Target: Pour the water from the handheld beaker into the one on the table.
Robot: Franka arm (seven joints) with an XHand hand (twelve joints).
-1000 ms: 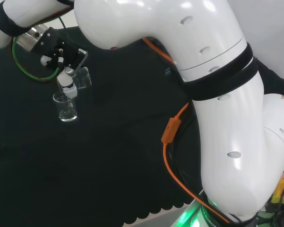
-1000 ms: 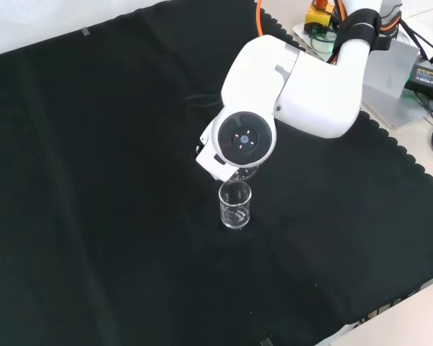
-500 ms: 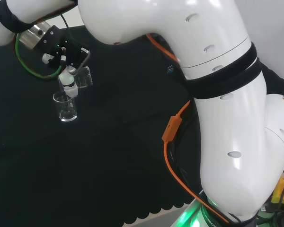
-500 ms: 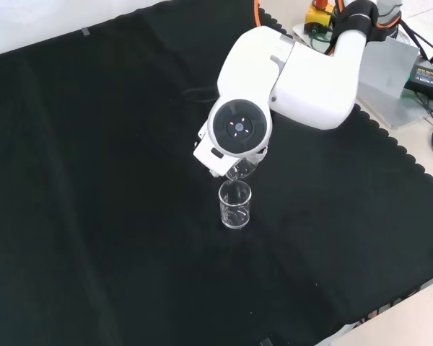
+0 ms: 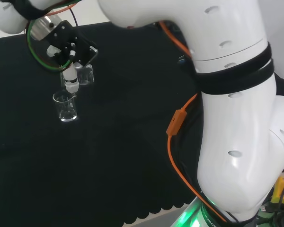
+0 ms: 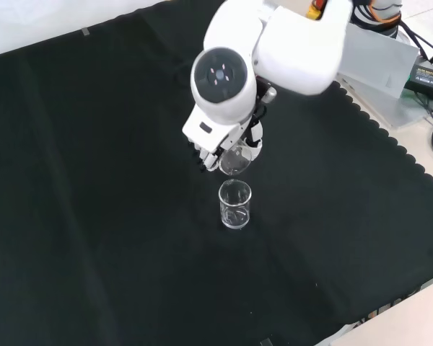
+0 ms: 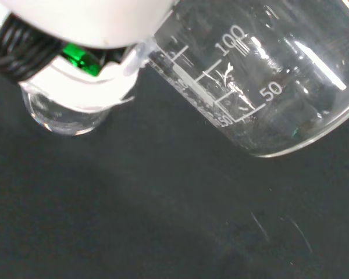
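With the hand (image 5: 68, 52) about as high as a second ago, fingers curled round the tilted handheld beaker (image 6: 234, 160), that beaker hangs well above the beaker (image 6: 235, 205) standing on the counter (image 6: 94, 216), so pouring looks finished or paused.

On the black cloth (image 6: 94, 180) the standing beaker (image 6: 235, 205) is the landmark: in the front view the tilted handheld beaker (image 6: 234, 160) hangs just above and behind it, apart from it, with the hand (image 6: 220, 144) on that beaker's far side and the arm's big link (image 6: 274, 43) farther back still. In the head view the handheld beaker (image 5: 84, 75) sits above and slightly right of the standing beaker (image 5: 66, 107), and the hand (image 5: 68, 52) lies above it, its fingers (image 5: 71, 80) reaching down close over the standing beaker's rim. In the wrist view the handheld beaker (image 7: 262, 75) lies on its side, with the standing beaker (image 7: 64, 116) beyond the hand (image 7: 87, 35).
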